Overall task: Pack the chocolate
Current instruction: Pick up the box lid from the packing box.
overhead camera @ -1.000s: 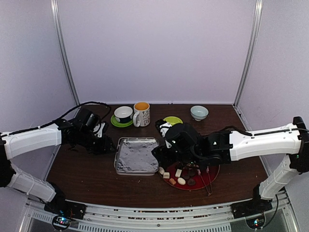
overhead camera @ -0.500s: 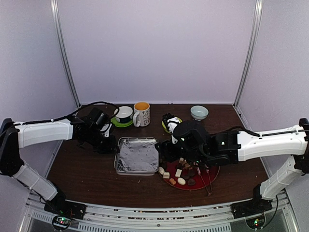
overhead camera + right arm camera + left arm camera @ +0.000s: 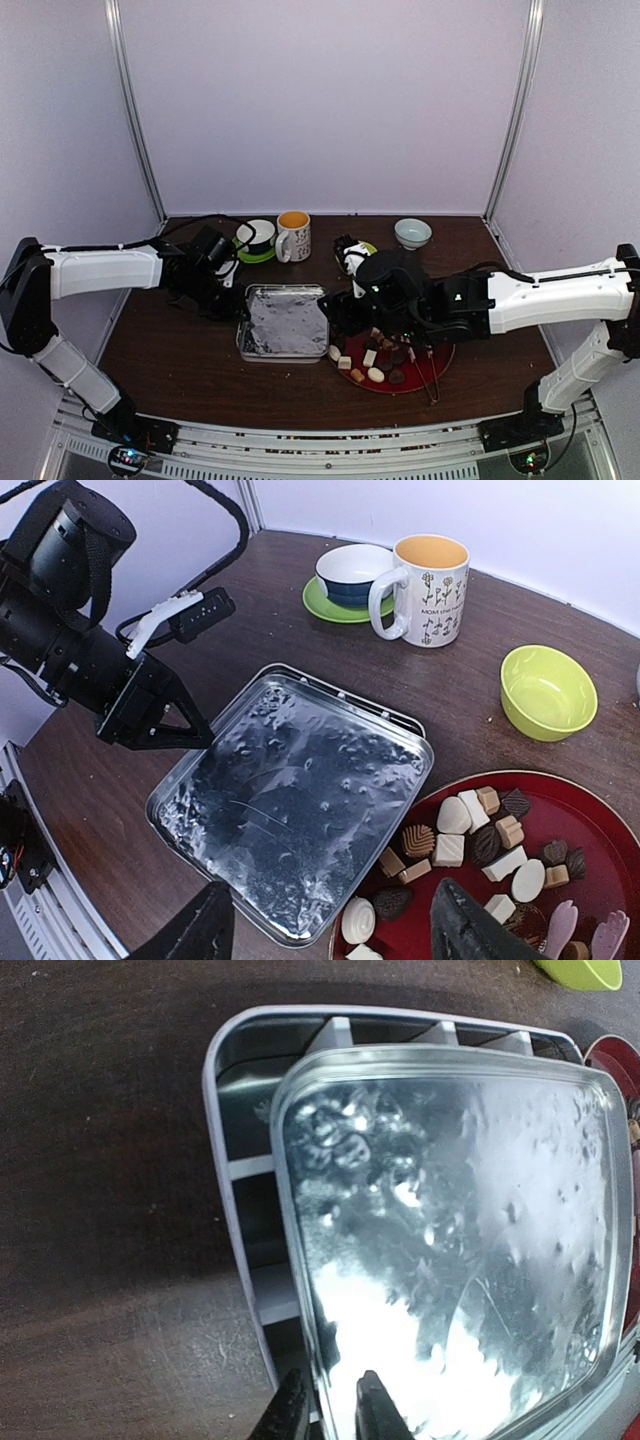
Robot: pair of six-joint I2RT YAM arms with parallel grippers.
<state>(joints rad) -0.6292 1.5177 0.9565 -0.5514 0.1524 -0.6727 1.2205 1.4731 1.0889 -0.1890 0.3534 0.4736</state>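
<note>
Silvery dimpled metal lid (image 3: 450,1260) sat skewed on the pale square tin (image 3: 272,1295). It covered most of the divided compartments, and only a strip of them showed along two sides. Honestly that lid was the main thing blocking the way into the tin.

The left gripper (image 3: 328,1412) was at the tin's left edge. Its two dark fingers (image 3: 375,1410) had only a narrow gap between them, and the lid's rim ran through that gap. I couldn't tell if they were actually biting on the rim or just straddling it.

The chocolate (image 3: 480,830) was a bunch of small pieces in white, cream, tan and dark brown, a few ribbed like shells. It all lay on a round red plate (image 3: 600,815) just beside the tin's near right corner. A pair of pink tongs (image 3: 585,935) lay on the plate too, on the side away from the tin.

The right gripper (image 3: 335,935) hovered over the spot where that tin corner met the plate, jaws spread wide and holding nothing. From overhead, the white and black right arm (image 3: 520,295) hid part of the plate.

Past the tin's far side stood a white flower-print mug with an orange inside (image 3: 430,585). Next to the mug was a blue-and-white cup (image 3: 352,575) on a green saucer (image 3: 320,605). A lime green bowl (image 3: 545,690) sat off the tin's far right corner, and a pale bluish bowl (image 3: 412,232) was further out that way. Everything was on a dark brown wooden table (image 3: 250,630).
</note>
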